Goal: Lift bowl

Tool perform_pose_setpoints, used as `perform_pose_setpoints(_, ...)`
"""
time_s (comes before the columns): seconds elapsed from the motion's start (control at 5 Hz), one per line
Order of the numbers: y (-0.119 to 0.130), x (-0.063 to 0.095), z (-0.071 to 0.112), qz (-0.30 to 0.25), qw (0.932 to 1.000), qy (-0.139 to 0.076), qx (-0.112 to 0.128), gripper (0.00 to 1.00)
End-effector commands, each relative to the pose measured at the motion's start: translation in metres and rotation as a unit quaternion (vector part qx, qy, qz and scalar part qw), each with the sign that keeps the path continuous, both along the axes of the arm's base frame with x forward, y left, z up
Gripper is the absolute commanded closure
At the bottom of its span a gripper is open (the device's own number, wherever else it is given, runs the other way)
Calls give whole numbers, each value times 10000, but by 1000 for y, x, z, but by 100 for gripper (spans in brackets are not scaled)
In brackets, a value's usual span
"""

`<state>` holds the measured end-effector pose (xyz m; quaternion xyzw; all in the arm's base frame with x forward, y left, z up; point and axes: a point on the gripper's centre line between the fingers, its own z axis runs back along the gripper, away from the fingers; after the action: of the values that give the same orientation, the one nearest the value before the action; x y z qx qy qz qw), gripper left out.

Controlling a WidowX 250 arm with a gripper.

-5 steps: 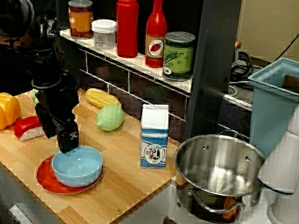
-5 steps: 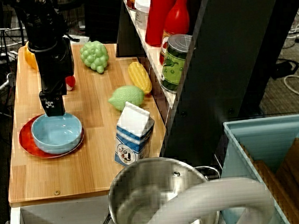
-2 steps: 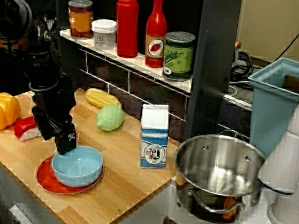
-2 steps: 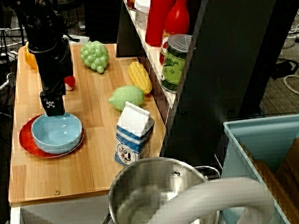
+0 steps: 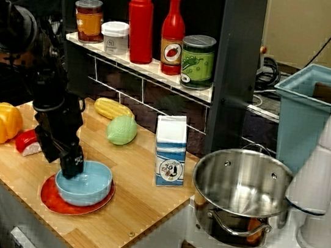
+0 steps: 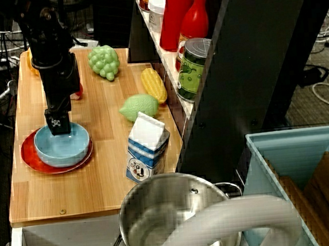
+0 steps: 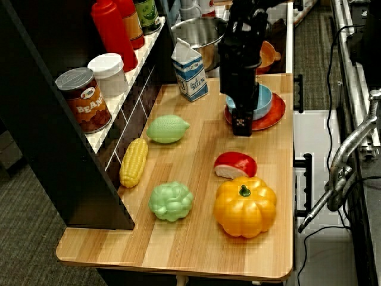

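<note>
Gripper point(image 5: 72, 166) lower than a second ago, tip now at rim of light-blue bowl point(image 5: 86, 185), lower left of frame, on red plate point(image 5: 50, 198). Jaw opening not discernible. Green grapes point(image 7: 171, 201) shown only by the two other views.

Even indoor light, soft shadows, dark backdrops, glare on steel pot point(image 5: 242, 181).
</note>
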<state>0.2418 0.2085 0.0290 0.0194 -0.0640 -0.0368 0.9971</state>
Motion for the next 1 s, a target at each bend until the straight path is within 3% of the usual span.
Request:
perform_pose_setpoints(0.0, 10, 8, 12, 94, 9998, -154, -38, 100)
perform_pose_setpoints(0.8, 14, 8, 16, 144, 9998, -95, -99, 100)
